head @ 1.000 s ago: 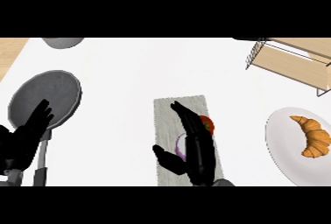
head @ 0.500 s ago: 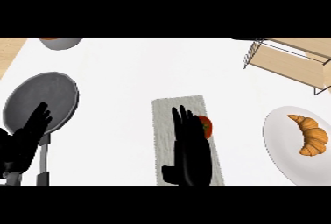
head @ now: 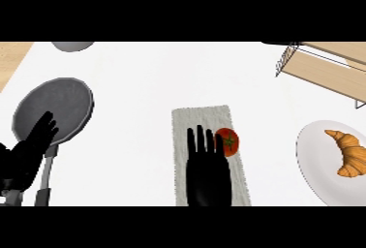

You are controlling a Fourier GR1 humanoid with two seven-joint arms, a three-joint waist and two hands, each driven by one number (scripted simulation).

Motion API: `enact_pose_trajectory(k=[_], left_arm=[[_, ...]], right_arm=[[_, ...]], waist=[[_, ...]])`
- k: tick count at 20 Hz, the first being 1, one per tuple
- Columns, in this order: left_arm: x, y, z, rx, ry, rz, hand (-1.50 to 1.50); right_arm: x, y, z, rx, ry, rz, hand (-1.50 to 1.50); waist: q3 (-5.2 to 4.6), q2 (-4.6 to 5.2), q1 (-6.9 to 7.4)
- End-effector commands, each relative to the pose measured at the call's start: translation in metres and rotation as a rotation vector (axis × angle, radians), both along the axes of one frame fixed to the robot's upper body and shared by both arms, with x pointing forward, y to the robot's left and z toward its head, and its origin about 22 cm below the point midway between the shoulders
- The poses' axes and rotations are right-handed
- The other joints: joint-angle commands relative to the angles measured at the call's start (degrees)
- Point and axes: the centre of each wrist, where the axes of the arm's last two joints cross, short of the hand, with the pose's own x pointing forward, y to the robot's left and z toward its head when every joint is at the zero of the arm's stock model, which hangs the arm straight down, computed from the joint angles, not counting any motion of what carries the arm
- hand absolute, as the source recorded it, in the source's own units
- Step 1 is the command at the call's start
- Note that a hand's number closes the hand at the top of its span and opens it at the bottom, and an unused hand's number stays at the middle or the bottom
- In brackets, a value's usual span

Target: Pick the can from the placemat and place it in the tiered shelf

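A grey placemat (head: 204, 116) lies in the middle of the white counter. My right hand (head: 207, 167) is stretched flat over its lower half, fingers straight and pointing away from me, open. Just right of the fingers, on the mat, sits a red round thing (head: 229, 142) with a green star-shaped mark on top. No can shows plainly; the hand hides the mat's middle. The tiered shelf (head: 322, 68), wood boards in a wire frame, stands at the far right. My left hand (head: 28, 155) rests open at the lower left.
A grey frying pan (head: 61, 104) lies at the left, its handle (head: 44, 181) beside my left hand. A white plate (head: 314, 167) with a croissant (head: 346, 152) sits at the right edge. A grey bowl (head: 71, 46) is at the top left.
My right hand has gone from curled beside the red thing to flat with straight fingers over the mat. A purple thing seen under it a second ago is now hidden.
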Motion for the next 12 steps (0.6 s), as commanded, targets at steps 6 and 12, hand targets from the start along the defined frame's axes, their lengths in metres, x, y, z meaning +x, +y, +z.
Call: enact_pose_trajectory(k=[6,12], left_arm=[[0.003,-0.001,0.008,0.003,0.009,-0.006,0.0],[-0.004,-0.01,0.011,0.007,-0.024,-0.019,0.0]], right_arm=[[0.015,0.001,0.01,-0.225,0.139,-0.108,-1.5],[0.028,-0.003,0.007,-0.253,0.16,-0.139,-1.5]], waist=[[0.14,0.24,0.15],[0.18,0.18,0.51]])
